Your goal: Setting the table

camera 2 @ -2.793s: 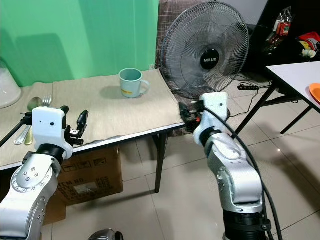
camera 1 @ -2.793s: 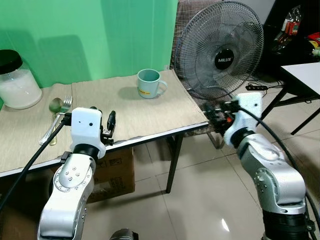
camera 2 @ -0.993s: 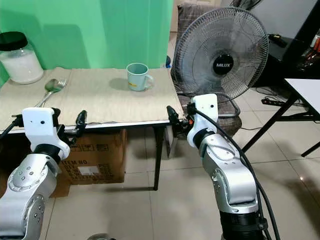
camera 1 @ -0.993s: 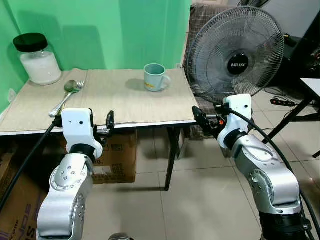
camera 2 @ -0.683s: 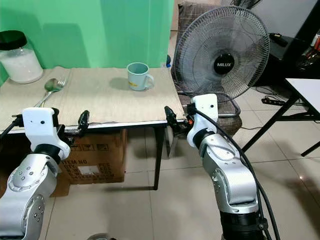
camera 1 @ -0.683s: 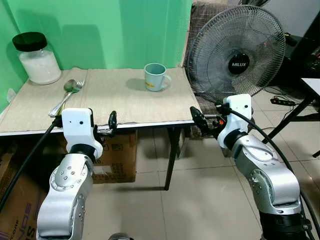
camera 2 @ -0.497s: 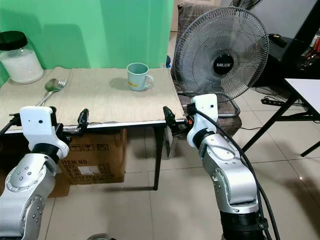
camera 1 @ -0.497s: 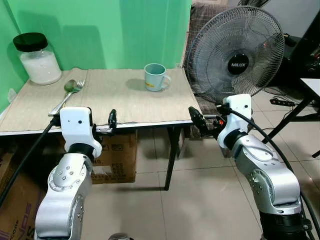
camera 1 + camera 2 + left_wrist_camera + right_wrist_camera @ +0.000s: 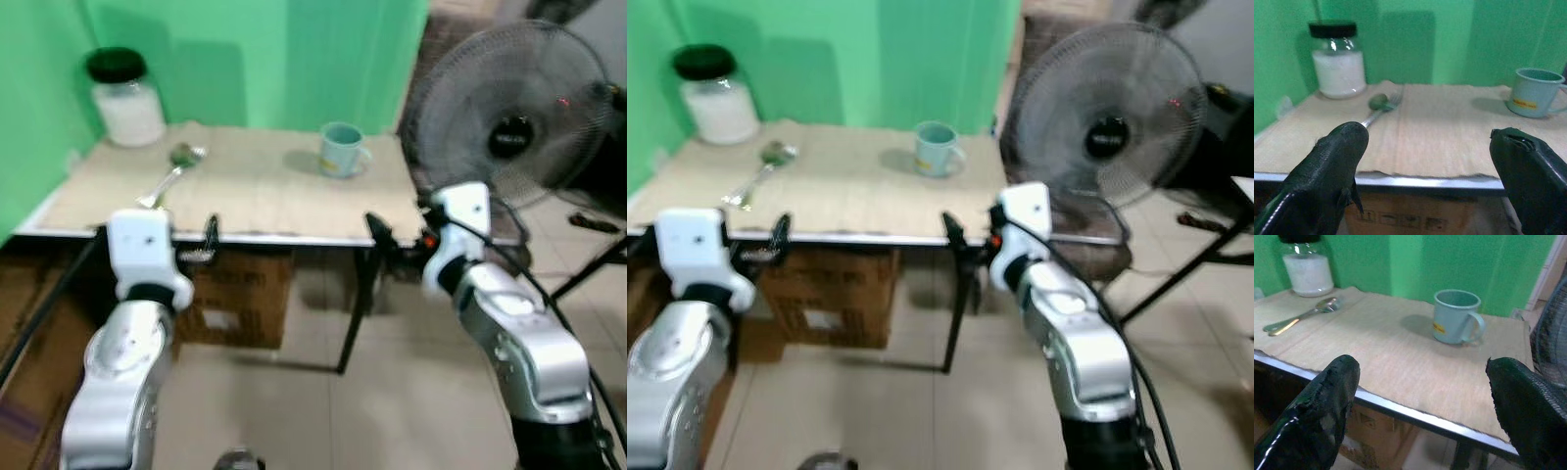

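A table (image 9: 294, 235) covered by a beige cloth stands before me against a green wall. On it are a light blue mug (image 9: 341, 150) at the back right, and a spoon and fork (image 9: 174, 166) lying together at the back left. In the left wrist view the mug (image 9: 1535, 91) and the spoon (image 9: 1378, 102) lie beyond the table's front edge. My left gripper (image 9: 209, 235) hovers open just in front of that edge, empty. At the table's right front corner my right gripper (image 9: 377, 227) is open too, with the mug (image 9: 1455, 316) ahead between its fingers (image 9: 1317, 411).
A glass jar with a black lid (image 9: 122, 83) stands at the table's back left corner. A large standing fan (image 9: 509, 117) is close on the right of the table. A cardboard box (image 9: 235, 294) sits under the table. Tiled floor lies below.
The whole picture has shifted and blurred, so the camera has moved; the table now sits a little further right and away. Both arms keep their pose before the table's edge, fingers still apart.
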You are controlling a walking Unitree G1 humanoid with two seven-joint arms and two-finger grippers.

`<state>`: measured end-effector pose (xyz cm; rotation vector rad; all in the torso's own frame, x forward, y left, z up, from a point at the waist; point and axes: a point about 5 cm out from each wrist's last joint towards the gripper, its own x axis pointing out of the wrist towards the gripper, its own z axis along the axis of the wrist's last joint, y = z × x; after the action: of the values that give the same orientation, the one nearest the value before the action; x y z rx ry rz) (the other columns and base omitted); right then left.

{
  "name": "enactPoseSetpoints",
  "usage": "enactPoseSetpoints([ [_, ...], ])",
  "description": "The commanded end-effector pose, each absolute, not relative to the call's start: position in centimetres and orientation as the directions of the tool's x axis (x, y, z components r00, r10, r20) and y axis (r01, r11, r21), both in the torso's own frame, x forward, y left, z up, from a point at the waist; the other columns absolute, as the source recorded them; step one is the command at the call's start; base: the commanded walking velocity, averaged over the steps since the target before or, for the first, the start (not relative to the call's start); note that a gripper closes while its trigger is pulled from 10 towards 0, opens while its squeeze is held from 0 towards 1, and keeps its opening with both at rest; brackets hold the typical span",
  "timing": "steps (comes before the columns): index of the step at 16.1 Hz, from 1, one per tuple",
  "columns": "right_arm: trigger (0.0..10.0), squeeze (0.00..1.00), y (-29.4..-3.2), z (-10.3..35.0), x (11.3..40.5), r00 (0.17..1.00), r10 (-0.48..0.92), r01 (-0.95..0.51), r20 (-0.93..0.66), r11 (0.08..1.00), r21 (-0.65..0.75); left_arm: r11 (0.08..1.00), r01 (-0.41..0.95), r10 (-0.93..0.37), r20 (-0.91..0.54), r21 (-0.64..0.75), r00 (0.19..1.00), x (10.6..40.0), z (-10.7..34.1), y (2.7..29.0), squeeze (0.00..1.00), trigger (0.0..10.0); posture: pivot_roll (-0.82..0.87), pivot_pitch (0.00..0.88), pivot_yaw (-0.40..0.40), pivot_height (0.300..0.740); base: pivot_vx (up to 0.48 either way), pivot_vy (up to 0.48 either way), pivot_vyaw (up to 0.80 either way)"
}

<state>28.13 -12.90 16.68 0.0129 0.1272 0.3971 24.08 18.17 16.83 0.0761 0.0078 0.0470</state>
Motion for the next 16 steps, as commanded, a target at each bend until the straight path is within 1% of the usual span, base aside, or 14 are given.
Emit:
enactPoseSetpoints([
  [1, 10.0, 1.00, -13.73, 16.96, 28.28, 0.926, 0.362, -0.362, -0.108, 0.932, 0.018, 0.996, -0.031, 0.029, 0.034, 0.081, 0.999, 23.97, 17.65, 18.03, 1.00, 10.0, 0.07, 0.000, -0.071, 0.740, 0.334, 0.000, 0.00],
  [8, 10.0, 1.00, -13.37, 16.94, 28.55, 0.916, 0.386, -0.392, -0.108, 0.919, -0.036, 0.996, -0.027, 0.024, 0.040, 0.090, 0.999, 23.79, 17.73, 17.98, 1.00, 10.0, 0.08, 0.000, -0.081, 0.740, 0.336, 0.000, 0.00],
  [12, 10.0, 1.00, -13.27, 16.75, 28.46, 0.915, 0.388, -0.394, -0.111, 0.918, -0.039, 0.995, -0.020, 0.016, 0.045, 0.096, 0.999, 23.88, 17.91, 17.92, 1.00, 10.0, 0.09, 0.000, -0.082, 0.740, 0.337, 0.000, 0.68],
  [16, 10.0, 1.00, -13.68, 16.76, 28.63, 0.923, 0.370, -0.375, -0.106, 0.927, -0.028, 0.995, -0.004, 0.000, 0.038, 0.102, 0.999, 23.80, 17.75, 17.60, 1.00, 10.0, 0.09, 0.000, -0.084, 0.740, 0.337, 0.000, 0.00],
])
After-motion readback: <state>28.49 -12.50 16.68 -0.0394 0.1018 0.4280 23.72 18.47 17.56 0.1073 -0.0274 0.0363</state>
